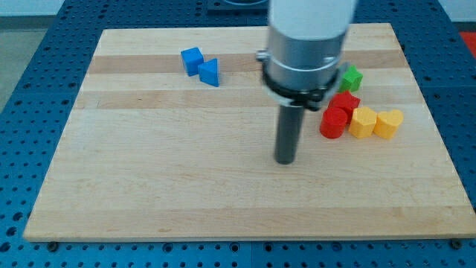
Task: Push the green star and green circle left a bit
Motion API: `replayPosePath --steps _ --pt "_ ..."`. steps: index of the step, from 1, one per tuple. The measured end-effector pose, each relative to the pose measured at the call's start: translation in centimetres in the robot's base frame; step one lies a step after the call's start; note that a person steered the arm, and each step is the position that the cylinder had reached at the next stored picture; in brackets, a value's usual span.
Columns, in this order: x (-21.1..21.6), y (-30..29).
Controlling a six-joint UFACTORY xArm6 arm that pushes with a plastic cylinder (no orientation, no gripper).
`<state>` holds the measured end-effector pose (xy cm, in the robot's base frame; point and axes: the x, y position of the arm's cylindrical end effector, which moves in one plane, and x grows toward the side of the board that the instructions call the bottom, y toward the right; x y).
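A green block point(352, 77) shows at the view's right, partly hidden behind the arm's grey body; its shape cannot be made out, and no second green block shows. My tip point(285, 161) rests on the wooden board point(163, 186), below and to the left of the green block, well apart from it. A red block point(345, 101) and a red cylinder point(334, 122) lie just below the green block.
A yellow block point(363, 122) and a yellow heart point(388, 123) sit right of the red cylinder. A blue cube point(192, 59) and a blue triangle point(210, 72) sit near the view's top left. The arm's grey body point(309, 45) hides the board behind it.
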<state>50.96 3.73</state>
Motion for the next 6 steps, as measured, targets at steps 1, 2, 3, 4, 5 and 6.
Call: replayPosePath --steps 1,2,3,4,5,6 --pt "-4.0 -1.2" --pt "-10.5 -1.9" --pt "-17.7 1.1" --pt "-20.4 7.9" --pt "-19.9 18.6" --pt "-18.8 25.9"
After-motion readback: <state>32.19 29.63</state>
